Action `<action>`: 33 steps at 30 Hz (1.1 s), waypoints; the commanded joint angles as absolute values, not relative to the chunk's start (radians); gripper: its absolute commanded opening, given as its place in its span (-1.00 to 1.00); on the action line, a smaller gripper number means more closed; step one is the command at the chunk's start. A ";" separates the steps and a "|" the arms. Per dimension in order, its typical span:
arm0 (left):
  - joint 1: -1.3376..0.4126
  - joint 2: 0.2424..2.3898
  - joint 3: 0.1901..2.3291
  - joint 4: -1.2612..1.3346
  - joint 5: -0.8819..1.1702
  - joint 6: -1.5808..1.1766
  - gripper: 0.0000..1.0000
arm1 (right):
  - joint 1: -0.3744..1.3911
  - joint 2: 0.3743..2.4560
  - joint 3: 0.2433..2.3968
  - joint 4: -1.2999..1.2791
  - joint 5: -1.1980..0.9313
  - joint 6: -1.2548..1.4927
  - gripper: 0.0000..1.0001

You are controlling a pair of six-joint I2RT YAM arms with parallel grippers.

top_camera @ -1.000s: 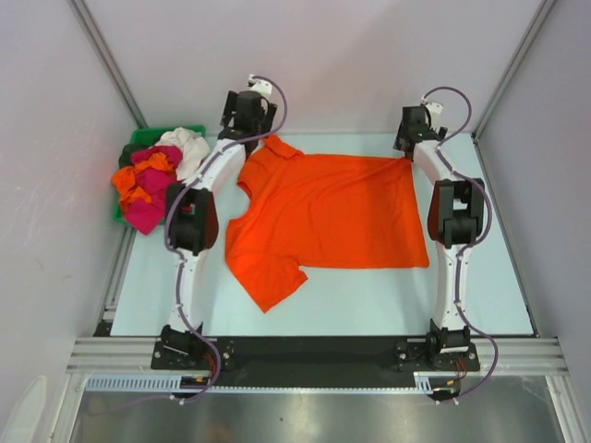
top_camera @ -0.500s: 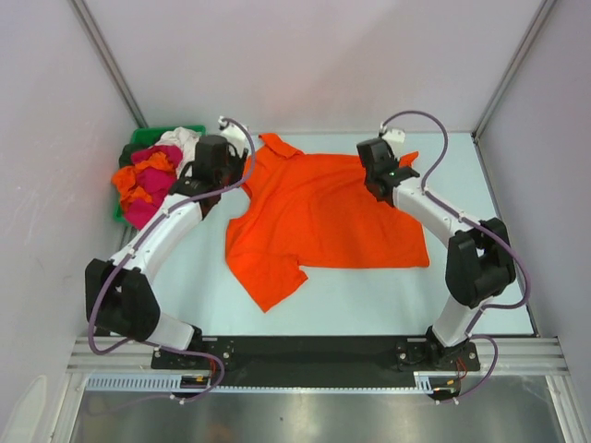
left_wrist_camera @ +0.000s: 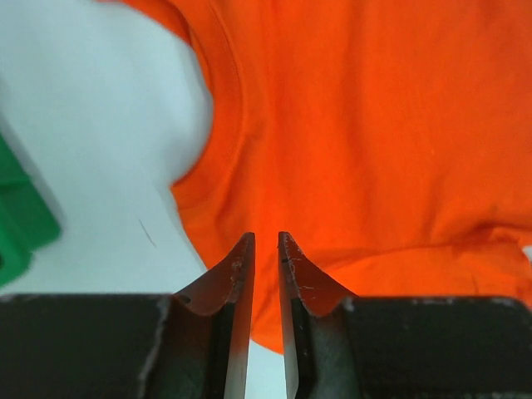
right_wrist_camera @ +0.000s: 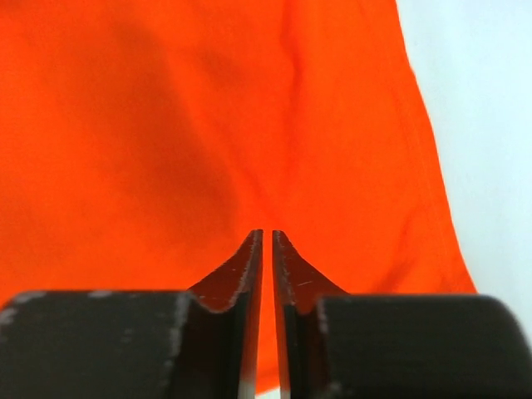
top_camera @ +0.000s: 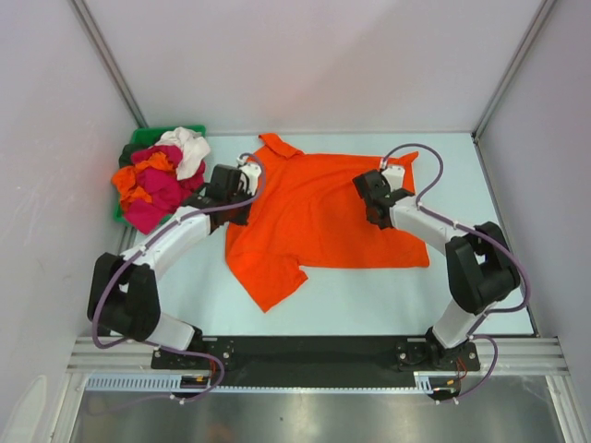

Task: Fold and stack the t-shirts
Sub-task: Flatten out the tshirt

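The bright orange t-shirt (top_camera: pixel 323 217) lies spread flat on the pale table (top_camera: pixel 480 286), collar at the far left and one sleeve toward the near left. My left gripper (top_camera: pixel 238 194) hovers over its left edge by the sleeve. In the left wrist view the jaws (left_wrist_camera: pixel 266 237) stand nearly together with a thin slit and nothing in it, and orange cloth (left_wrist_camera: pixel 374 125) lies below. My right gripper (top_camera: pixel 376 210) hangs over the shirt's right half. Its jaws (right_wrist_camera: pixel 267 233) are almost touching and empty above the orange cloth (right_wrist_camera: pixel 166 125).
A green bin (top_camera: pixel 138 138) at the far left holds a heap of magenta (top_camera: pixel 152 189), orange and white (top_camera: pixel 189 148) shirts; its corner (left_wrist_camera: pixel 21 216) shows in the left wrist view. Walls and metal posts close in three sides. Bare table lies near and right of the shirt.
Both arms drew back from the shirt's far edge and now bend low over it. Both grippers went from wide open to nearly closed. The shirt stayed where it lay.
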State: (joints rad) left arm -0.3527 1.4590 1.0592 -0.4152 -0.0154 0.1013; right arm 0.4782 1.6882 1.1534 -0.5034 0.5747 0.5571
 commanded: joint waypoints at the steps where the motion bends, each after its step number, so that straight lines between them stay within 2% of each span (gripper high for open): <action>1: -0.370 1.445 0.971 -0.425 0.005 0.048 -0.56 | 0.523 1.614 1.092 -0.541 0.595 0.643 -0.60; 5: -0.390 1.385 0.916 -0.420 -0.035 0.006 -0.53 | 0.583 1.563 1.034 -0.561 0.618 0.702 -0.46; 8: -0.414 1.356 0.894 -0.429 -0.054 0.015 -0.37 | 0.636 1.531 0.986 -0.558 0.644 0.753 -0.32; 9: -0.413 1.344 0.890 -0.426 -0.057 0.029 -0.27 | 0.655 1.520 0.980 -0.560 0.670 0.761 -0.17; 10: -0.413 1.315 0.888 -0.425 -0.055 0.032 0.53 | 0.685 1.517 0.973 -0.563 0.678 0.775 -0.05; 11: -0.413 1.301 0.882 -0.426 -0.057 0.028 0.99 | 0.699 1.511 0.970 -0.571 0.695 0.781 0.10; 12: -0.413 1.287 0.879 -0.429 -0.019 0.026 0.99 | 0.713 1.502 0.968 -0.572 0.701 0.788 0.36; 13: -0.413 1.266 0.873 -0.431 -0.009 0.026 0.99 | 0.733 1.494 0.957 -0.572 0.704 0.804 0.43; 18: -0.413 1.292 0.847 -0.445 0.031 0.043 0.98 | 0.753 1.467 0.936 -0.617 0.736 0.862 0.43; 19: -0.413 1.305 0.853 -0.452 0.015 0.044 0.80 | 0.753 1.457 0.931 -0.617 0.739 0.862 0.43; 21: -0.411 1.337 0.868 -0.472 0.012 0.043 0.55 | 0.753 1.451 0.927 -0.614 0.750 0.856 0.34; 22: -0.408 1.350 0.876 -0.482 0.014 0.038 0.28 | 0.753 1.453 0.930 -0.612 0.756 0.851 0.30; 25: -0.399 1.390 0.920 -0.528 0.025 0.022 -0.09 | 0.750 1.463 0.949 -0.609 0.770 0.819 0.24; 27: -0.396 1.420 0.969 -0.578 0.025 0.026 -0.16 | 0.746 1.470 0.965 -0.609 0.779 0.804 0.24; 31: -0.361 1.453 1.011 -0.606 -0.061 0.043 -0.41 | 0.741 1.463 0.969 -0.600 0.787 0.784 0.23; 33: -0.324 1.456 1.003 -0.586 -0.060 0.041 -0.42 | 0.739 1.460 0.971 -0.595 0.793 0.776 0.22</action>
